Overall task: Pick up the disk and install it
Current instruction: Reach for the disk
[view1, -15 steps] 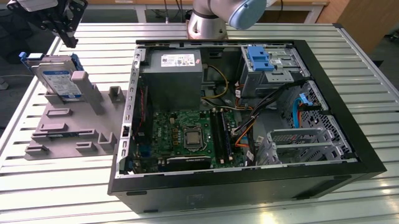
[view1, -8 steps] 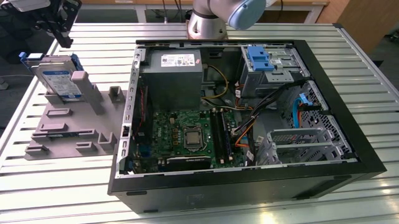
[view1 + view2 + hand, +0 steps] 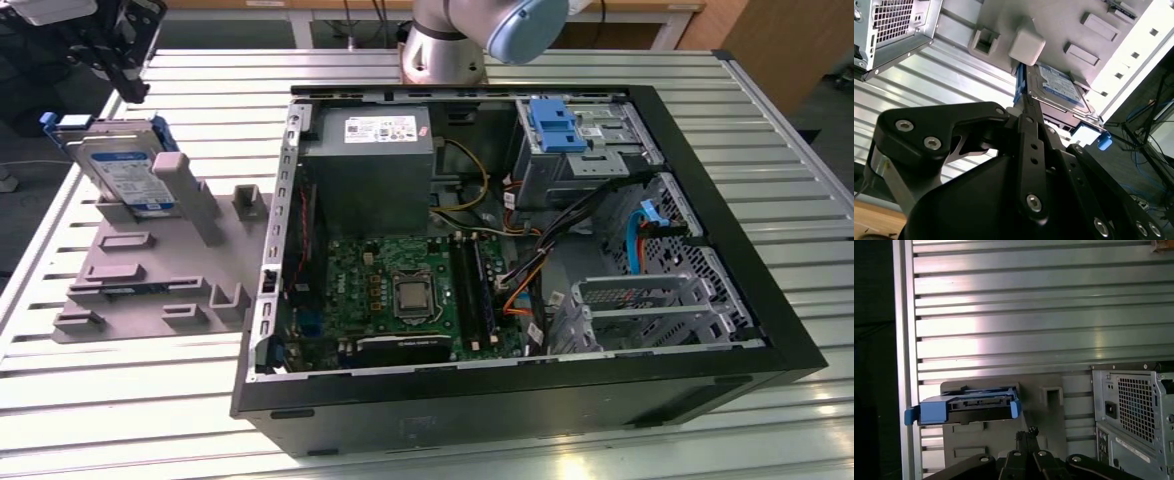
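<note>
The disk [image 3: 118, 170] is a silver-grey hard drive with a blue-and-white label and blue side rails. It leans tilted in a grey holder [image 3: 160, 270] at the exterior view's left, beside the open computer case [image 3: 534, 400]. My gripper [image 3: 131, 92] hangs above and behind the disk, apart from it. In both wrist views its fingers are pressed together with nothing between them. The second wrist view shows the gripper [image 3: 1025, 106] just short of the disk's [image 3: 1056, 85] edge. The first wrist view shows the disk's [image 3: 971, 407] connector end and blue rails beyond the gripper [image 3: 1026, 432].
The case lies open on a slatted aluminium table [image 3: 747, 120]. Inside are a grey power supply [image 3: 370, 160], a motherboard [image 3: 400, 290], cables and metal drive cages [image 3: 641, 310]. A bare blue bracket [image 3: 558, 125] sits in the upper bay. The arm's base [image 3: 447, 45] stands behind the case.
</note>
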`<act>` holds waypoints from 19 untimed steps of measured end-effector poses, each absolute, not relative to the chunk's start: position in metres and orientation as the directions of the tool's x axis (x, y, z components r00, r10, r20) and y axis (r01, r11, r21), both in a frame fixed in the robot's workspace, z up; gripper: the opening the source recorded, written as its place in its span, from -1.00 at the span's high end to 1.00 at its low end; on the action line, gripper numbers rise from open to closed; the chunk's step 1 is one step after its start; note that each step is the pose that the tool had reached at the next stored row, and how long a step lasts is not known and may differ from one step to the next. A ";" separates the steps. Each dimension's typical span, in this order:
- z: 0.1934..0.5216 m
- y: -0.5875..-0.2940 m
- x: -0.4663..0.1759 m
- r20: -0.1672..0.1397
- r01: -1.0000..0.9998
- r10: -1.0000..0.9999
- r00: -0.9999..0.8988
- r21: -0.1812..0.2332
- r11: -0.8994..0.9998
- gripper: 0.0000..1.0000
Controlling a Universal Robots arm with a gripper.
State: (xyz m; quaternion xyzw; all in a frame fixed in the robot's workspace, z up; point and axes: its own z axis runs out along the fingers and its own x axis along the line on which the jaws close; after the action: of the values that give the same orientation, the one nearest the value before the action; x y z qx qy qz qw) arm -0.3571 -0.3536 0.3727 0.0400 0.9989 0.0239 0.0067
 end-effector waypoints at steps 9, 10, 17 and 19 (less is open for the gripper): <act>0.371 -0.353 -0.375 -0.012 0.079 0.080 -0.997 0.048 0.996 0.79; 0.370 -0.353 -0.376 -0.012 0.079 0.080 -0.997 0.048 0.996 0.79; 0.370 -0.353 -0.378 -0.012 0.079 0.080 -0.997 0.048 0.996 0.79; 0.370 -0.352 -0.382 -0.011 0.079 0.080 -0.997 0.048 0.996 0.79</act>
State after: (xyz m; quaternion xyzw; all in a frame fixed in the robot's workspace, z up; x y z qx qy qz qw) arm -0.3815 -0.3523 0.3695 0.0399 0.9989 0.0239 0.0067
